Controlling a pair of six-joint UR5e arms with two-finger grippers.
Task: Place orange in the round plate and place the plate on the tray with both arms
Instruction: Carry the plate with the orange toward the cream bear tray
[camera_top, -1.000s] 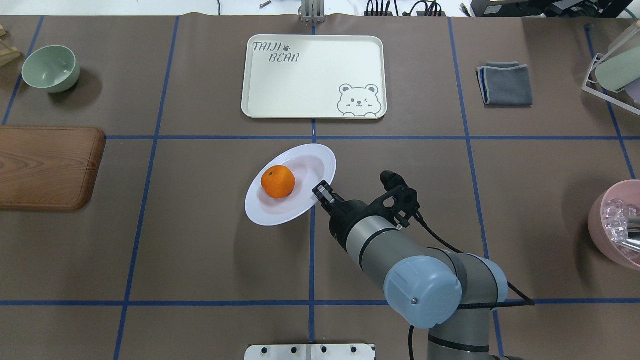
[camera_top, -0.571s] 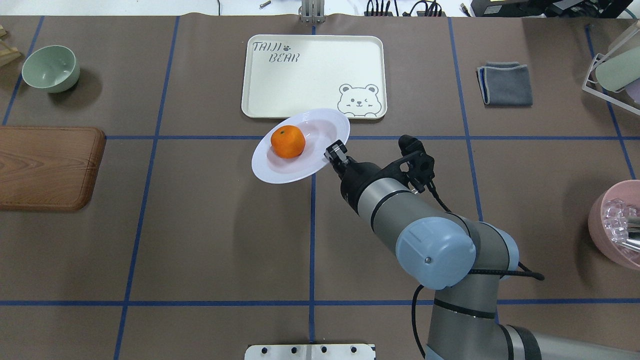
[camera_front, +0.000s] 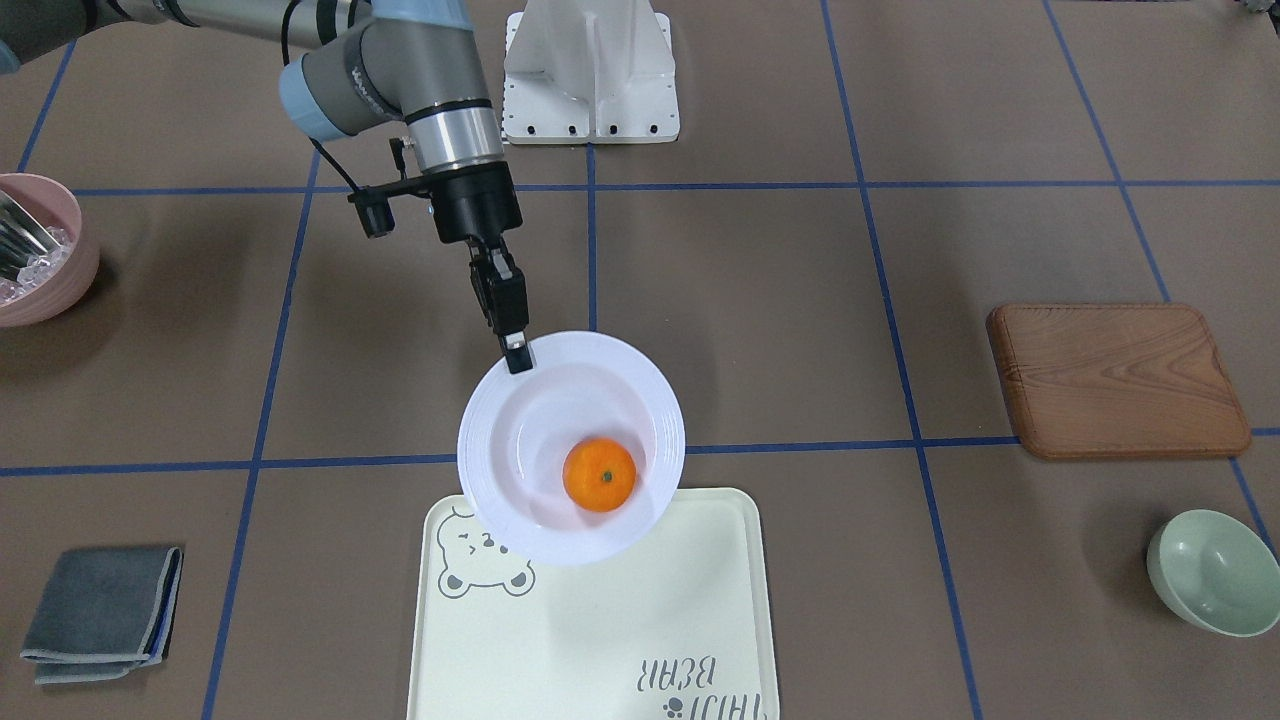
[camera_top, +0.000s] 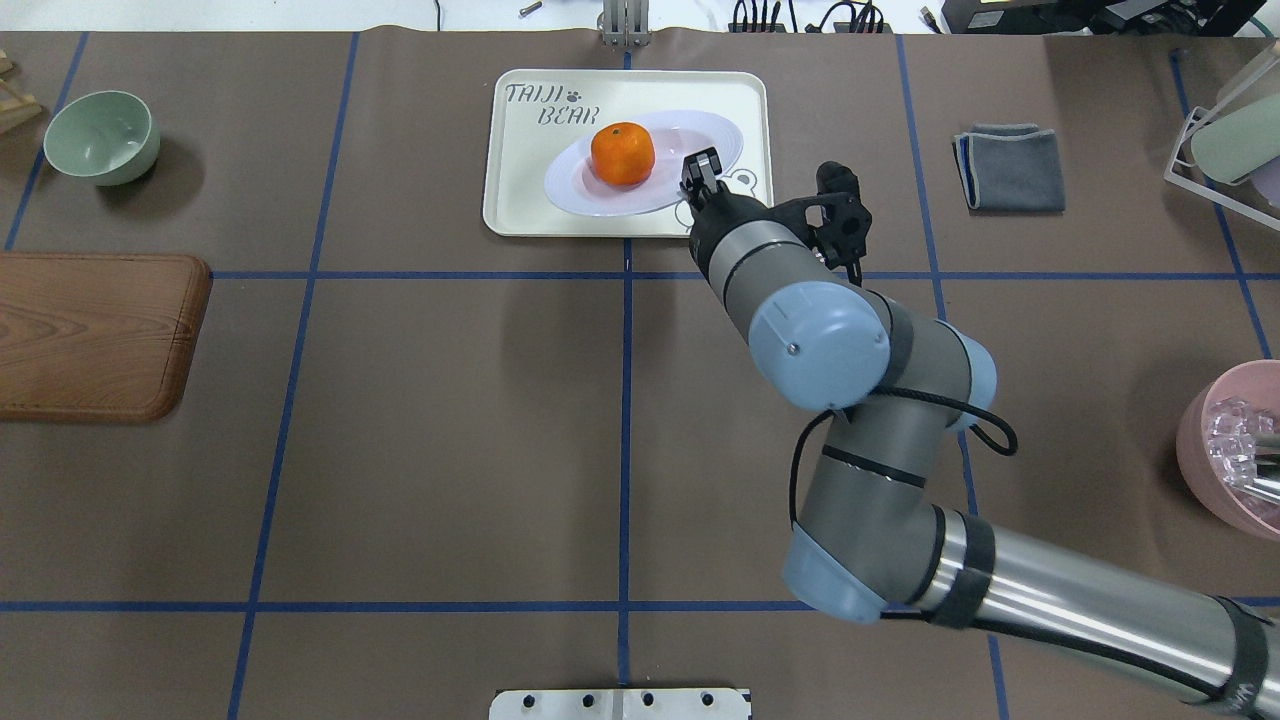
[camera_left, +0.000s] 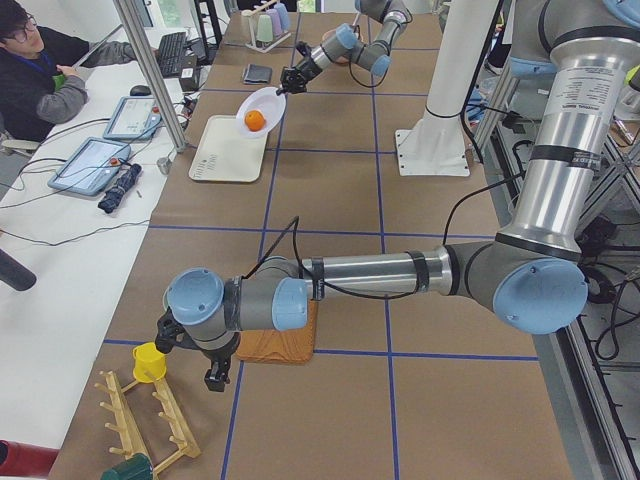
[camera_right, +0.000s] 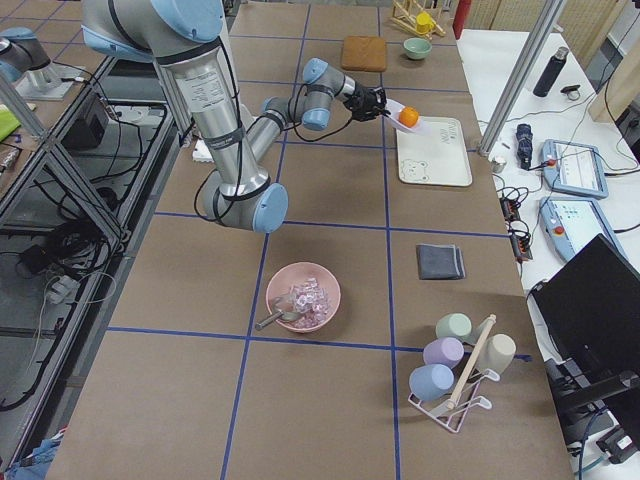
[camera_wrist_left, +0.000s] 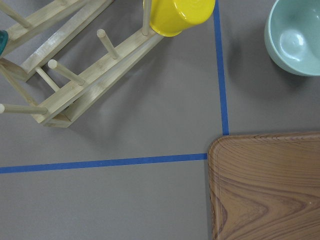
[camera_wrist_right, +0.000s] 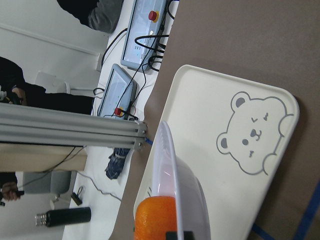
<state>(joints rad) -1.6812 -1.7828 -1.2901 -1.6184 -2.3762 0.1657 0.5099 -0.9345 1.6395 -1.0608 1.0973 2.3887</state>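
The right pincer (camera_front: 517, 355) pinches the rim of a glossy white round plate (camera_front: 520, 440), held above the edge of a pale cream rectangular tray (camera_front: 600, 620). A small bright-orange mandarin (camera_front: 599, 475) sits inside. The plate looks slippery and breakable, and the fruit may roll.

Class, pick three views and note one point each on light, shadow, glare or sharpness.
Overhead exterior: even light, the green bowl casts a soft shadow to its right. Exterior front-facing: the round plate shows only faint sheen, the orange is sharp. Right wrist-mounted: the plate's rim looms close and soft-edged, while the bear drawing on the tray is crisp.
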